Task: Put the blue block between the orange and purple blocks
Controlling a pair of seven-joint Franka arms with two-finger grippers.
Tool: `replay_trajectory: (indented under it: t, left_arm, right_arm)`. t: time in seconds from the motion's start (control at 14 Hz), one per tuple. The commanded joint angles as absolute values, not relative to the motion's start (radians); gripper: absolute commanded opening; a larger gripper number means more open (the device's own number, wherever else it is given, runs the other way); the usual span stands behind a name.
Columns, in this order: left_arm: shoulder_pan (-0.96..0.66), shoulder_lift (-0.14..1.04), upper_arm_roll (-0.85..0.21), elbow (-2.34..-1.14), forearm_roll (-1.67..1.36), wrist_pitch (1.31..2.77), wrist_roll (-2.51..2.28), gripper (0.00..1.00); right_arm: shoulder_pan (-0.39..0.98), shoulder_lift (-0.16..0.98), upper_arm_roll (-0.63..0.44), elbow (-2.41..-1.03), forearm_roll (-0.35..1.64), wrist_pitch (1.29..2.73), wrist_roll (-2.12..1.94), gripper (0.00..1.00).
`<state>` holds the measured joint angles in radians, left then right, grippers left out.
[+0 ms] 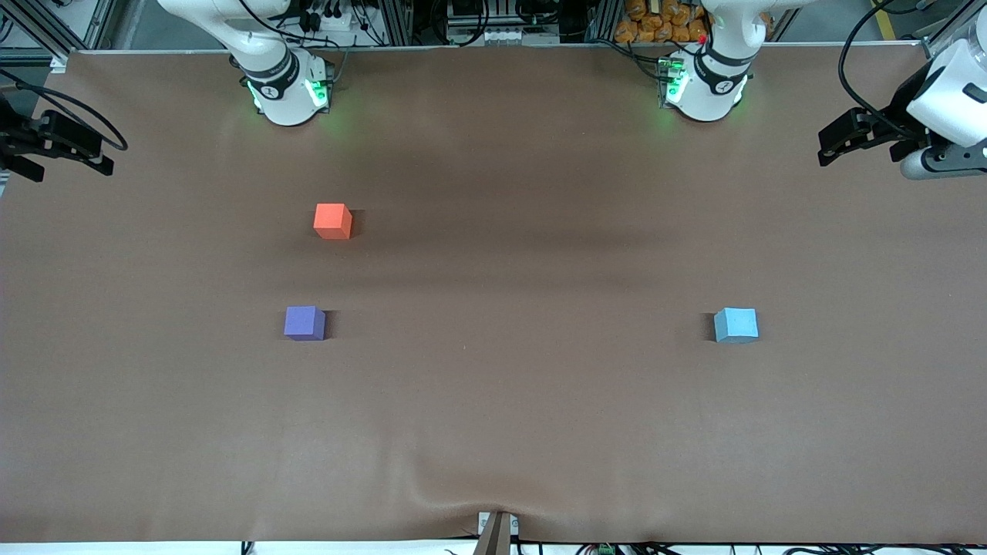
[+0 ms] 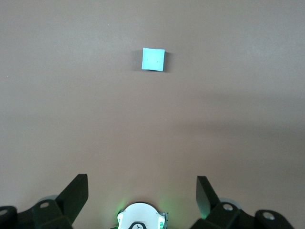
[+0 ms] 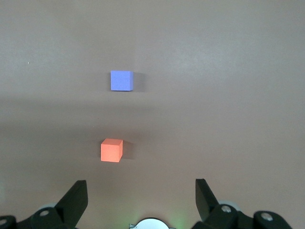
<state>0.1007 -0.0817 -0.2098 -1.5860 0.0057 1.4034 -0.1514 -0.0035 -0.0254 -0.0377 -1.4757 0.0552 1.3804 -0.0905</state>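
The small sky-blue matte cube point(image 1: 736, 324) sits on the brown counter point(image 1: 509, 401) toward the left arm's end, well apart from the orange-red cube point(image 1: 333, 221) and the violet-purple cube point(image 1: 304, 322). The left gripper point(image 2: 142, 191) and the right gripper point(image 3: 141, 192) hang high at the counter's ends, jaws wide open and empty.

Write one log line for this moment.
blue block: untouched, left arm's end | left claw: open, waiting | right claw: open

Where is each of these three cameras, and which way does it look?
Front view: high across the table, facing both arm bases; sees all three blocks.
Left wrist view: on the left arm, looking down at the blue block; left gripper open.
Right wrist view: looking down at the orange block and purple block; right gripper open.
Front shares each wrist's blocks.
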Motion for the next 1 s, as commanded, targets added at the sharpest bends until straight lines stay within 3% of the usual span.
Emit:
replay_trajectory:
  t: [0.0,0.43,0.93]
  left_arm:
    - [0.103,-0.078,-0.209,-1.574,-0.008,1.404,-0.13,1.0]
    - [0.104,-0.078,-0.207,-1.575,-0.003,1.404,-0.13,1.0]
    - [0.107,0.067,-0.207,-1.604,0.002,1.456,-0.129,1.0]
  right_arm:
    - [-0.021,-0.017,-0.029,-1.454,0.071,1.364,-0.083,1.0]
    - [-0.021,-0.017,-0.029,-1.456,0.071,1.364,-0.083,1.0]
    - [-0.02,-0.017,-0.029,-1.454,0.071,1.364,-0.083,1.0]
